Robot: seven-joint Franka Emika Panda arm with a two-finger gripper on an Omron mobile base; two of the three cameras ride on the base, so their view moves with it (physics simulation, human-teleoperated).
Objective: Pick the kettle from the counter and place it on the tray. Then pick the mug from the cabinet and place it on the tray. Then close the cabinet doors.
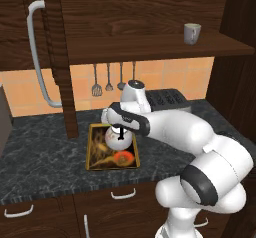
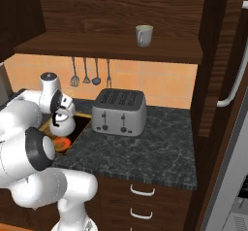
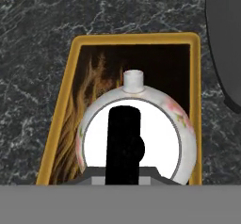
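A: Dark marble surface under an open wood cabinet; orange tiles behind, a grey toaster to the side.

B: And the arm?

A: Bent low over the gold-rimmed tray, claw pointing down, clenched on the black handle of the kettle.

B: Is the kettle resting on the tray?

A: Over it, inside the rim; whether it touches, I can't tell. The fingertips are hidden too.

B: The mug?

A: On the cabinet shelf, doors open.
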